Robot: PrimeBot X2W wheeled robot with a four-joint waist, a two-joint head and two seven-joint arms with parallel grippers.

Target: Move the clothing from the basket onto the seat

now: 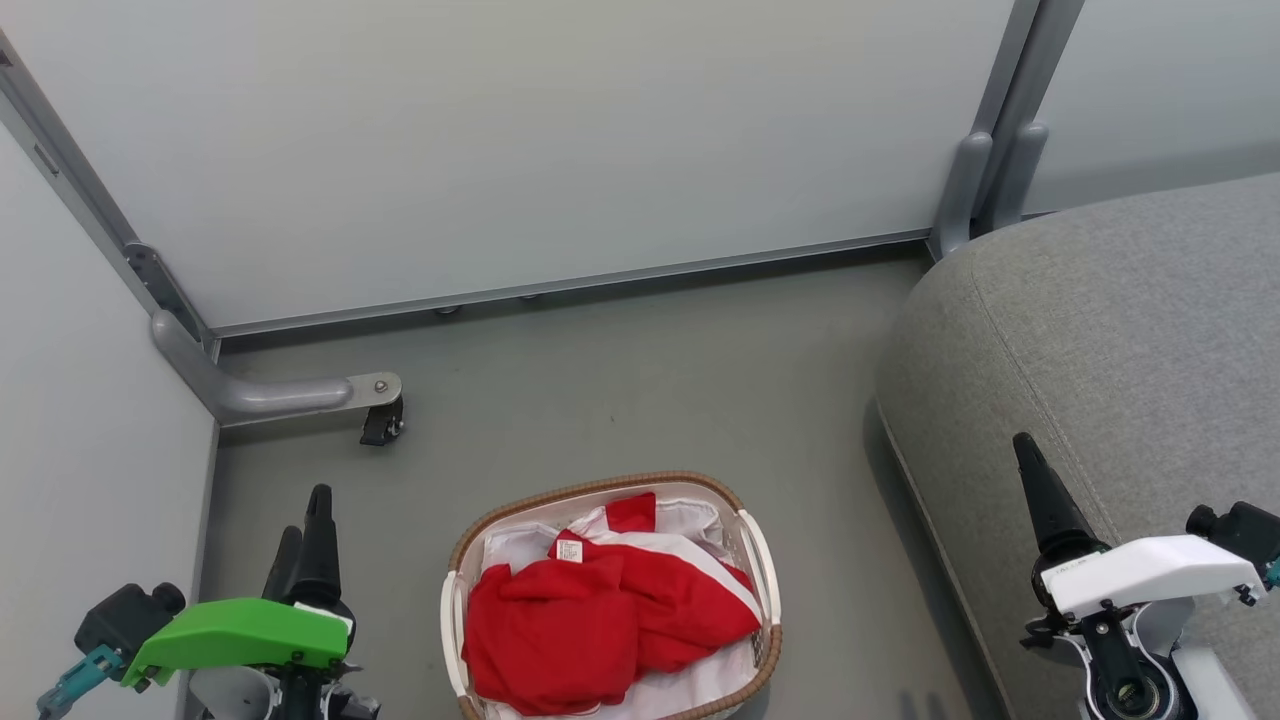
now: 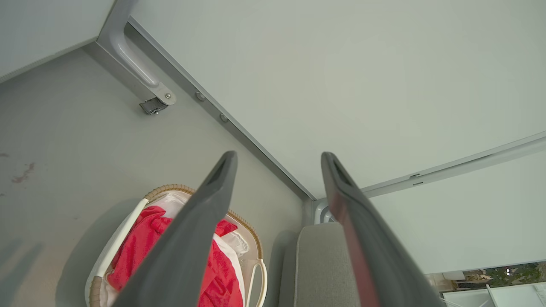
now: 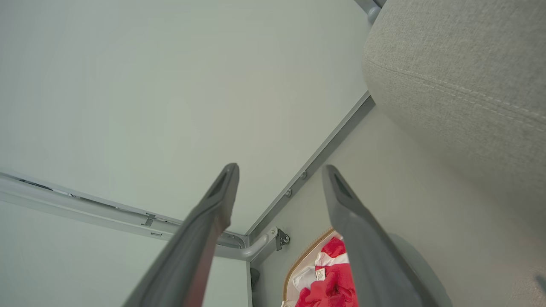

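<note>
Crumpled bright red clothing point(image 1: 560, 630), white-striped with a small white tag, lies heaped in the basket point(image 1: 600, 483). The left gripper point(image 2: 277, 155) and right gripper point(image 3: 279, 168) hold their fingers apart.

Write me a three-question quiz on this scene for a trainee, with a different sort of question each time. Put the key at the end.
1. True or false: the clothing lies inside the basket.
2. Multiple choice: in the head view, where is the seat relative to the basket?
A. On the robot's left
B. On the robot's right
C. Under the basket
3. Fill in the missing word: the left gripper and the right gripper both have their fingers ____, with nothing held between them.

Key
1. True
2. B
3. open
</note>
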